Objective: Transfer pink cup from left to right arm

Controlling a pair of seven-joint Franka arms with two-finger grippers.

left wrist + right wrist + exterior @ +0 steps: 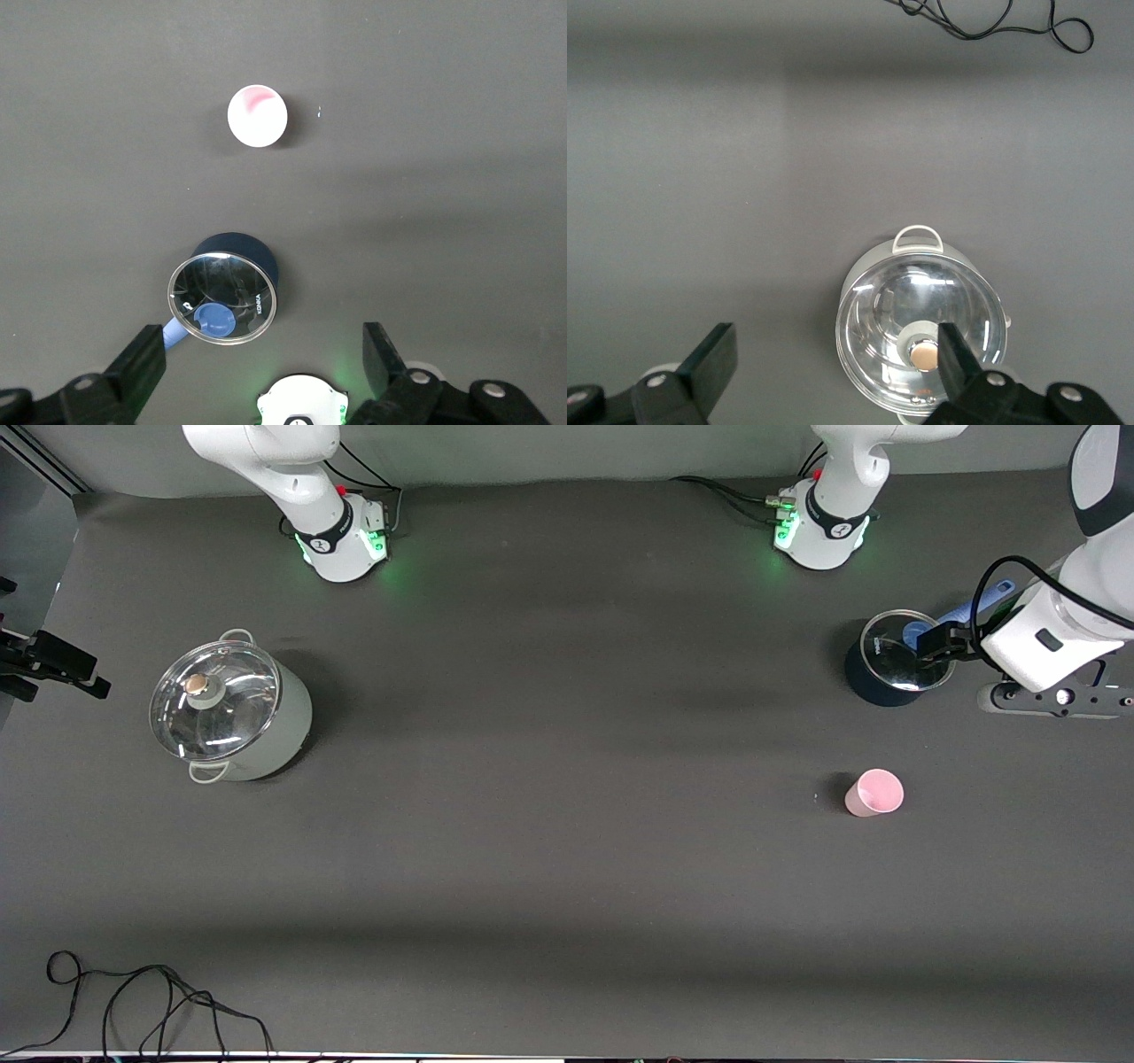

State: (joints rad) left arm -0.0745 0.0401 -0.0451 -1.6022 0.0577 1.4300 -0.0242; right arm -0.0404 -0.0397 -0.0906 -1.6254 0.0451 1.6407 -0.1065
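Observation:
The pink cup [874,793] stands upright on the dark table toward the left arm's end, nearer to the front camera than a dark blue pot. It also shows in the left wrist view [257,115], well apart from the fingers. My left gripper [1054,698] hangs high in the air beside the blue pot, open and empty [261,354]. My right gripper [49,662] is at the right arm's end of the table, beside the white pot, open and empty [834,354].
A dark blue pot with a glass lid [895,662] stands near the left arm [221,297]. A white pot with a glass lid [230,710] stands toward the right arm's end [921,332]. A black cable [159,1001] lies at the table's front edge.

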